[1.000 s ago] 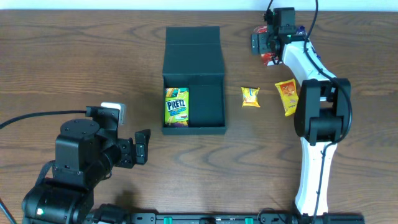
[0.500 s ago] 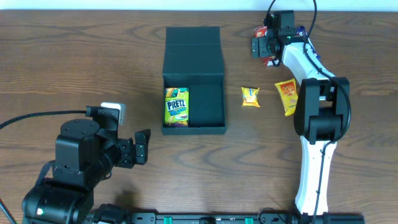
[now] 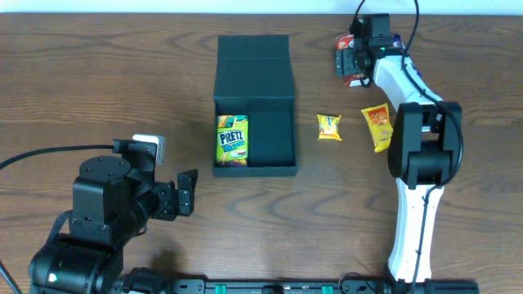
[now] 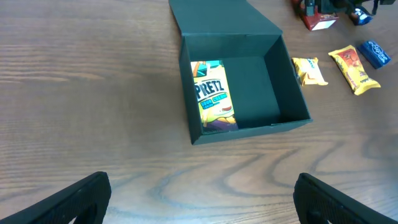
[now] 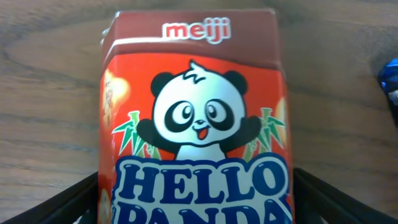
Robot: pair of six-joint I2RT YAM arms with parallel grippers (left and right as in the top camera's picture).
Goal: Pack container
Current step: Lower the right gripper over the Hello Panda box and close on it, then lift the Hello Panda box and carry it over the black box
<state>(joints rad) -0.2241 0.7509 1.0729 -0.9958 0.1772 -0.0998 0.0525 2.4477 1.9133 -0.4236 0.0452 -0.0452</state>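
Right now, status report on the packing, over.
Left fingers open. Right fingers straddle Hello Panda box, grip unclear. Container open, Pretz packet inside. Nothing blocking.

There is one black box (image 3: 254, 170) with one hinged lid (image 3: 253, 57). Six snacks can be counted in all. One green and yellow pretzel packet (image 3: 232, 140) lies inside the box, and five snacks lie outside it: one small yellow packet (image 3: 329, 126), one longer orange-yellow packet (image 3: 377, 127), one red biscuit box (image 5: 194, 124) with a panda on it, and two blue packets (image 4: 375, 53). There are two robot arms, one black (image 3: 106, 204) and one white and black (image 3: 413, 220), and one wooden table (image 3: 82, 82) under everything.
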